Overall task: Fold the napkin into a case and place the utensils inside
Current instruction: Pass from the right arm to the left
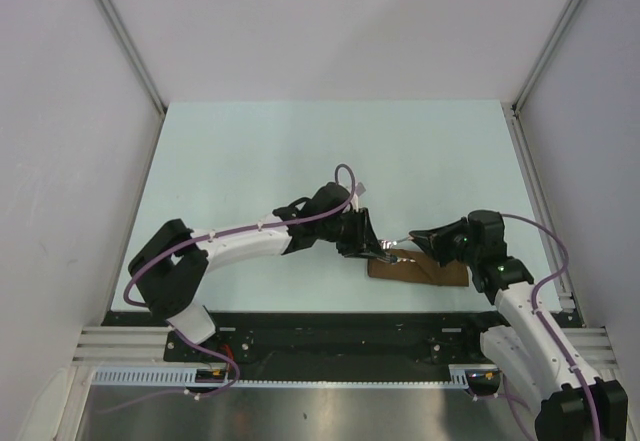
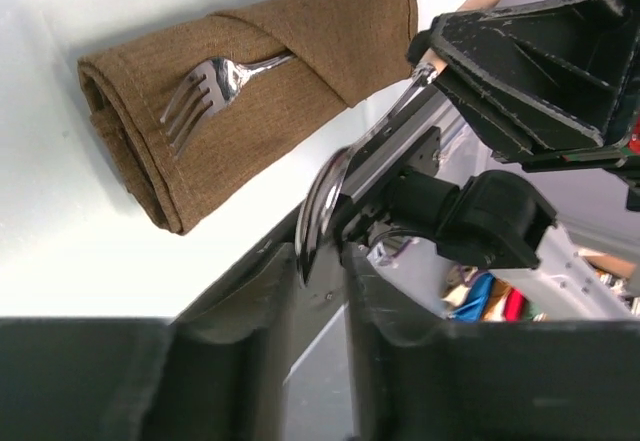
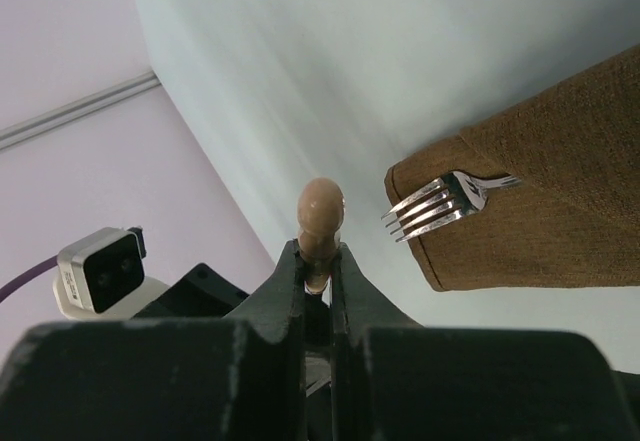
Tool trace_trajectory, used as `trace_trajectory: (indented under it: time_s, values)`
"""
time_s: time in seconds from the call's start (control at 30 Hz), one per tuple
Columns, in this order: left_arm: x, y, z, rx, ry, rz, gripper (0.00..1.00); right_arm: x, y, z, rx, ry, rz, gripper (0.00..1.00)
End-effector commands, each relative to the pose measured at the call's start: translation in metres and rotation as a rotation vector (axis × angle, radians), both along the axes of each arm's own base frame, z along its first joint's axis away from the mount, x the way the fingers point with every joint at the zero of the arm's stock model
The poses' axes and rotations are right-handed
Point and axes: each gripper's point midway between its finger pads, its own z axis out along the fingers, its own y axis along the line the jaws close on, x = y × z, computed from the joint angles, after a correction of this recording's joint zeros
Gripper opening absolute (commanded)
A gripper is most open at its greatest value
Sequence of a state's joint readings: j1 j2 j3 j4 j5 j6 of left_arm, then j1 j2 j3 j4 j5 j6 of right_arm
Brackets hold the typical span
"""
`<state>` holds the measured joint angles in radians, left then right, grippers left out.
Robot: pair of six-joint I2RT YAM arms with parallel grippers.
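Observation:
The napkin lies folded as a narrow brown case (image 1: 425,271) near the table's front edge. The silver fork (image 2: 200,96) is tucked into its diagonal fold, tines sticking out over the end; it also shows in the right wrist view (image 3: 435,206). A second fork hangs in the air just beside the case. My right gripper (image 3: 318,256) is shut on its tan handle (image 3: 321,211). My left gripper (image 2: 322,251) has the silver tines between its fingertips; the tines lie against one finger, with a small gap to the other. In the top view both grippers, left (image 1: 378,249) and right (image 1: 420,236), meet above the case's left end.
The pale green table (image 1: 300,151) is walled by white panels at the back and both sides, with metal rails along the corners. A black strip and the arm bases run along the front edge (image 1: 330,326), close below the case.

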<state>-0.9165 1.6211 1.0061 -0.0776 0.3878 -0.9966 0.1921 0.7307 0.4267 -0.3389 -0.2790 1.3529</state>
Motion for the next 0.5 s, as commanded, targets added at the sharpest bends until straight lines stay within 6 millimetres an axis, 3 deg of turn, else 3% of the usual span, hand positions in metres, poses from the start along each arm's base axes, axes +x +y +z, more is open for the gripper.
trace_trajectory:
  time_s: [0.0,0.07,0.13,0.3,0.33,0.47]
  values:
    - [0.0092,-0.0052,0.0216,-0.031,-0.055,0.016,0.39,-0.0067,-0.0011,-0.0020,0.008,0.012,0.010,0.00]
    - [0.0111,-0.0027,0.0232,-0.032,-0.063,0.028,0.46,-0.0067,-0.0024,-0.0011,0.004,0.008,0.011,0.00]
    - [0.0126,-0.0006,0.0250,-0.030,-0.071,0.040,0.47,-0.0065,-0.0042,-0.0010,0.006,0.010,0.004,0.00]
    - [0.0145,-0.0006,0.0246,-0.023,-0.075,0.046,0.38,-0.0081,-0.0034,-0.0016,0.012,0.016,0.009,0.00]
    - [0.0151,-0.0007,0.0245,-0.024,-0.074,0.051,0.31,-0.0084,-0.0035,-0.0015,0.011,0.015,0.010,0.00]
    - [0.0170,-0.0060,0.0263,-0.042,-0.078,0.048,0.21,-0.0089,-0.0024,-0.0022,0.022,0.017,0.009,0.00]
